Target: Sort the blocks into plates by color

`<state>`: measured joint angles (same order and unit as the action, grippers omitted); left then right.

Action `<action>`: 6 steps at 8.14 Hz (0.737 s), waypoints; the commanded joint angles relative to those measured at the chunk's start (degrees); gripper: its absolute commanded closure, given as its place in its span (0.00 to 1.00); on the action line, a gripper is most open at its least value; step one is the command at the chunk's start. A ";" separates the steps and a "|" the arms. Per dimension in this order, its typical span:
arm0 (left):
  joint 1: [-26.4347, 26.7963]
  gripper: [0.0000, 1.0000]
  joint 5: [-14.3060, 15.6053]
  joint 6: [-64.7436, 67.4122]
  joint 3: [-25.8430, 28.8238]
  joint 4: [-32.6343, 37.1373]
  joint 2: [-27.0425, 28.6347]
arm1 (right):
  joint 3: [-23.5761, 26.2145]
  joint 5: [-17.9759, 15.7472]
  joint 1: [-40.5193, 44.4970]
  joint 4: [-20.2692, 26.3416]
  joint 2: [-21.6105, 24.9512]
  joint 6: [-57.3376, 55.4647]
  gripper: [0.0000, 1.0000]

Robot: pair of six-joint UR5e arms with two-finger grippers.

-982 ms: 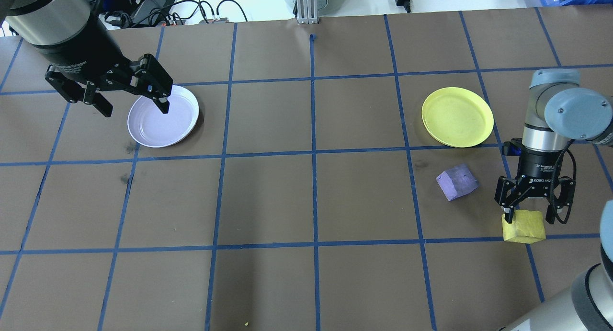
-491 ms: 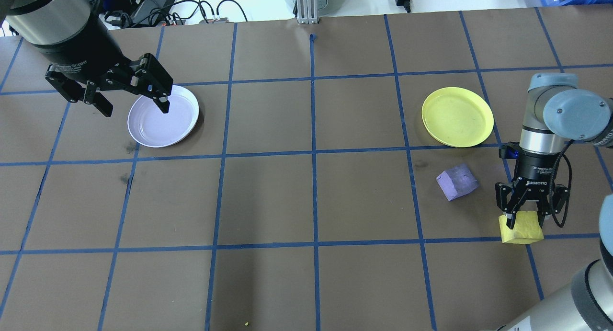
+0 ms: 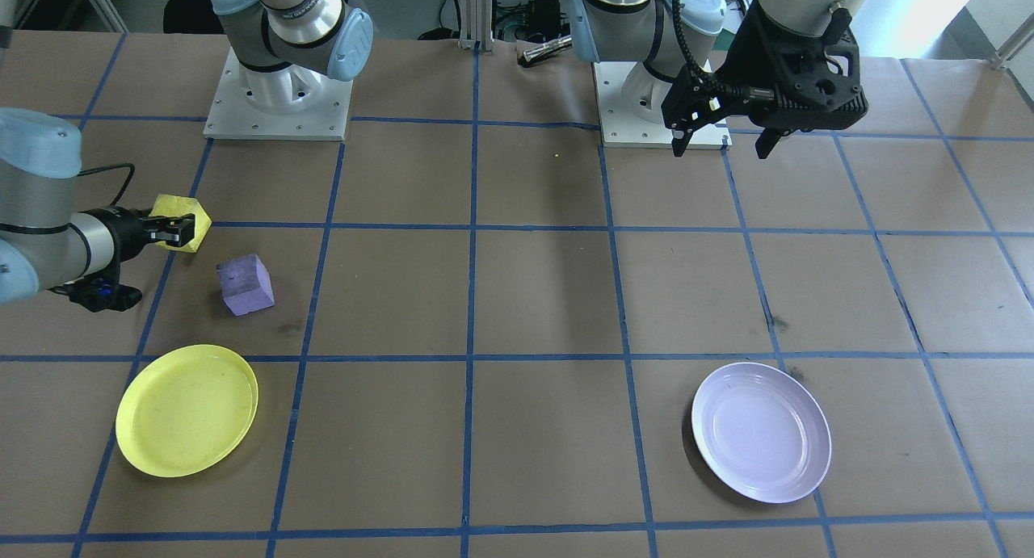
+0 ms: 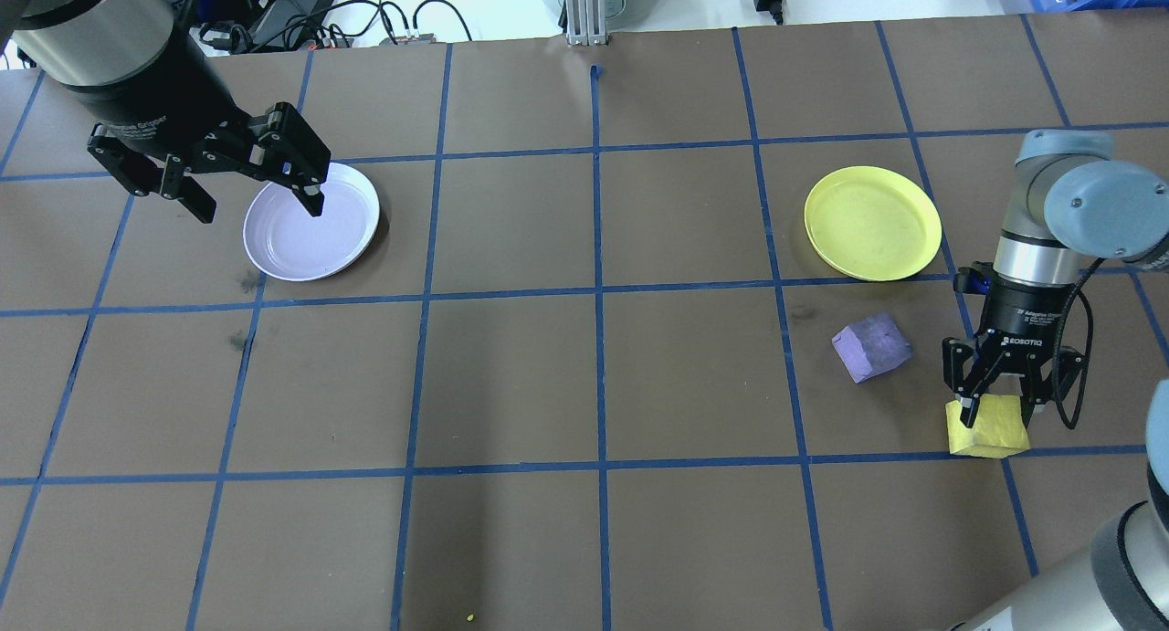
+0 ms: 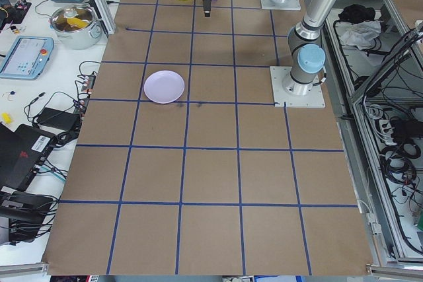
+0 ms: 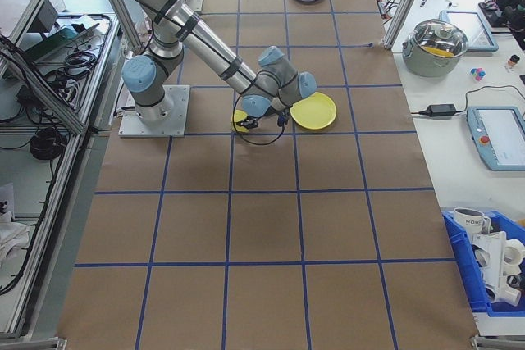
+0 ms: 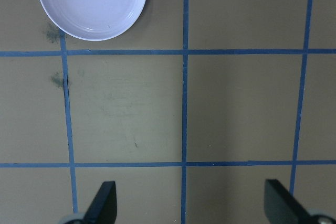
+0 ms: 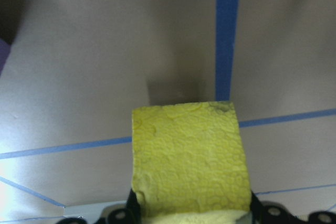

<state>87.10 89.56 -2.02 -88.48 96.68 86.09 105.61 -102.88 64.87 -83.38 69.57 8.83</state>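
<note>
Where the front-facing camera looks down, the yellow block (image 3: 181,211), a rough foam cube, sits clamped in the right gripper (image 3: 179,228) just beside the purple block (image 3: 245,284), which lies on the brown paper table (image 3: 533,299). Nearer the camera lie the smooth round yellow plate (image 3: 187,409) and the lavender plate (image 3: 761,431). The left gripper (image 3: 721,144) hangs with its fingers wide apart, holding nothing.

From overhead, the right gripper (image 4: 996,410) pinches the yellow block (image 4: 988,429) at its upper edge, over a blue tape line (image 4: 603,471).

On the left wrist view, two dark fingertips (image 7: 103,203) stand far apart above bare paper, the lavender plate (image 7: 92,2) well beyond them.

On the right wrist view, the pitted yellow block (image 8: 189,159) fills the gap between the closed fingers.
</note>
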 commanded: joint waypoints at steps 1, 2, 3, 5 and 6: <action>0.00 0.00 0.00 0.00 -0.03 0.00 0.13 | -12.57 0.57 0.25 10.66 1.98 -0.83 1.00; 0.00 0.00 -0.08 0.00 -0.03 0.00 0.04 | -16.62 1.10 0.78 11.39 1.37 -0.83 1.00; 0.00 0.00 0.00 0.00 0.06 0.00 0.04 | -19.36 4.15 1.65 11.05 1.19 -1.27 1.00; 0.00 0.00 -0.08 0.00 0.06 0.00 0.04 | -20.96 4.97 5.60 2.48 -0.21 -1.53 1.00; 0.00 0.00 -0.08 0.00 -0.02 0.00 0.13 | -22.53 4.97 7.27 -1.05 -2.13 -2.41 1.00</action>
<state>87.10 89.49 -2.02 -88.43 96.68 86.12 85.67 -98.42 68.90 -77.63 69.93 7.39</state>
